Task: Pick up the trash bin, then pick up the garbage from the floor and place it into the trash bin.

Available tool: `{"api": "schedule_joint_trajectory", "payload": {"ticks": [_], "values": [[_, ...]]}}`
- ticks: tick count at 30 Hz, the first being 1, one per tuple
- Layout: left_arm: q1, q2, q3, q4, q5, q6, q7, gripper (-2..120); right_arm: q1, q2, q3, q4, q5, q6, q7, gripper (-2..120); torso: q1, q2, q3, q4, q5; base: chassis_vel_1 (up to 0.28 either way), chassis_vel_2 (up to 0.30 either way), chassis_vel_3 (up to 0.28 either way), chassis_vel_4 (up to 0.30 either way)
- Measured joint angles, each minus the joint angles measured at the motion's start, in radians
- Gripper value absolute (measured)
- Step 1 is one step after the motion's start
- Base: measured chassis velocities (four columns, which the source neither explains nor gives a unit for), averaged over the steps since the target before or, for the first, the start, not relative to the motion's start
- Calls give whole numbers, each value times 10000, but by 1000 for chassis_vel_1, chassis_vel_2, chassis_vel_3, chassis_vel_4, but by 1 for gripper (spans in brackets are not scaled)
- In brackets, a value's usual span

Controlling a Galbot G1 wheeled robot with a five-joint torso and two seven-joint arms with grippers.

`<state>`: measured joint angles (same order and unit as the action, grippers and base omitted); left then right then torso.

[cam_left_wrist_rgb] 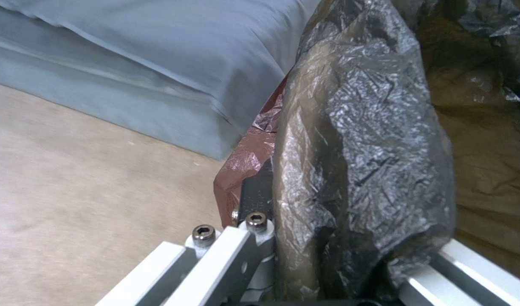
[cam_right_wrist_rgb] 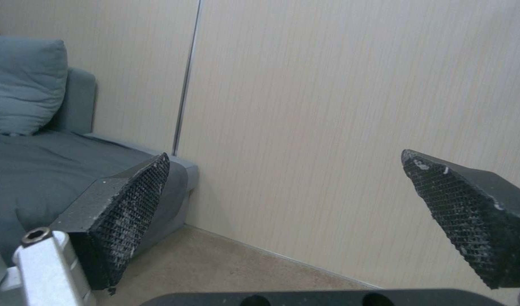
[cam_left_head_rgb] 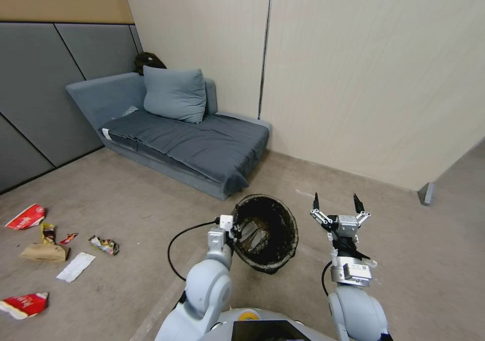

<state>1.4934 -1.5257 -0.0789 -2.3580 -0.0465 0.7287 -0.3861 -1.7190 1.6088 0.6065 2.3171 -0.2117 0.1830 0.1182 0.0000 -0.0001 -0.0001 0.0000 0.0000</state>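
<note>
Left gripper [cam_left_head_rgb: 233, 228] clamped on tilted bin [cam_left_head_rgb: 266, 231] rim, right gripper [cam_left_head_rgb: 337, 203] raised beside it, fingers apart, litter [cam_left_head_rgb: 45, 251] on floor.

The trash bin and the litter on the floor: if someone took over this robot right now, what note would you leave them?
Left pincer: shut on the rim of the trash bin, holding it tilted off the floor.
Right pincer: open, empty, raised beside the bin.
Garbage: scattered on the floor to the robot's left, near the sofa.
Done: bin picked up.
Left: collect every litter piece into the bin.
</note>
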Motion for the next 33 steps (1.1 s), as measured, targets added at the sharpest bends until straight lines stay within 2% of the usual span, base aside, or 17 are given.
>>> {"api": "schedule_joint_trajectory", "payload": {"ticks": [4,15,33], "values": [[282,-63,13,-130,507,-242,67,1,-5,-1,15,-5,45,29,-16,100,0,0,0,1,1,0,0,0,0],[687,-23,72,-110,755,-916,-72,1,-172,-1,224,127,171,161,-20,100,0,1,0,1,0,0,0,0,0],[675,-58,71,-68,1183,-1015,153,1,-167,-6,252,116,357,176,-75,100,0,1,0,0,1,0,0,0,0]]}}
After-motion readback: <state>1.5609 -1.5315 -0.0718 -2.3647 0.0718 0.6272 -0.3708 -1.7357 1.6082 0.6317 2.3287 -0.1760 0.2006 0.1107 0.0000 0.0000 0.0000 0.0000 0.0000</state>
